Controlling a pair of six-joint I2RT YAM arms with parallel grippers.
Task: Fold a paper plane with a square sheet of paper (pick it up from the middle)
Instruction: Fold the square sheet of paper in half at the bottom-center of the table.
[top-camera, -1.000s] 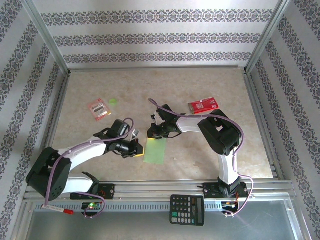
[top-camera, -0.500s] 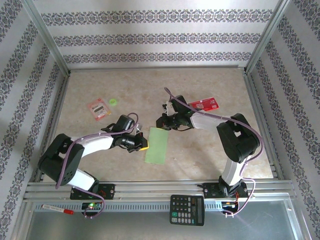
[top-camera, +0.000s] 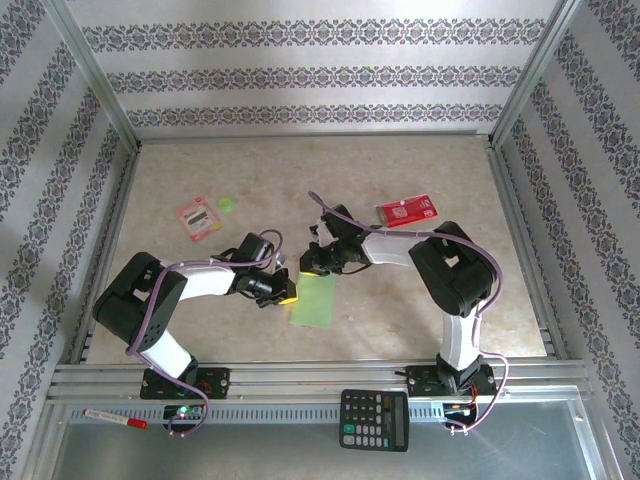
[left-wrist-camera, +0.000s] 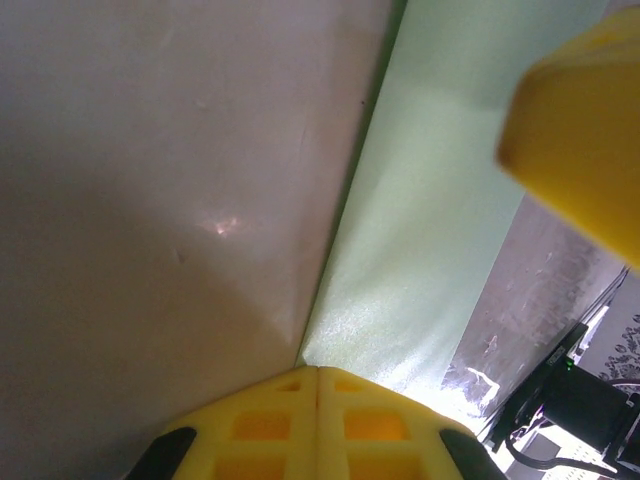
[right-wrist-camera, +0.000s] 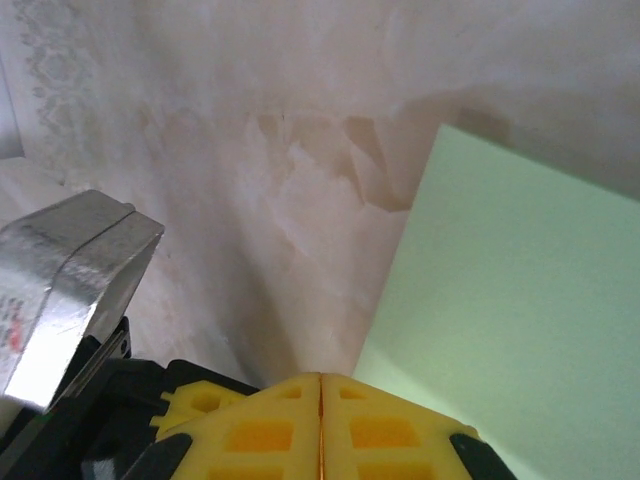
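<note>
**Paper's a narrow strip, both end effectors clenched right at it**

The paper (top-camera: 313, 301) is plain light green, thin and matte, with no print on it. From the top camera it reads as a narrow rectangle rather than a square, clearly longer than wide, with straight edges and squared corners, so no pointed end that I can see. In the left wrist view (left-wrist-camera: 430, 230) the surface looks smooth with a soft sheen. It lies flat on the desk (top-camera: 400, 300), about mid-desk between the two arms.

The long axis runs roughly near to far and leans a bit. The far end tips toward the right arm's side, and the near end drifts toward the left arm's side.

The left end effector (top-camera: 287, 296) sits at the paper's left long edge, about midway along. It's clenched, yellow pads pressed together (left-wrist-camera: 317, 375) right where the paper's edge comes in. I can't tell if any paper is pinched between them.

The right end effector (top-camera: 316, 266) is at the far short end, clenched too, pads meeting (right-wrist-camera: 320, 385) just beside the paper's edge (right-wrist-camera: 520, 300). Again, I can't say it's holding anything.

Further out there's a red packet (top-camera: 405, 211) far right, another packet (top-camera: 198, 218) and a small green disc (top-camera: 227, 204) far left, and a calculator (top-camera: 374, 419) on the near rail.
</note>
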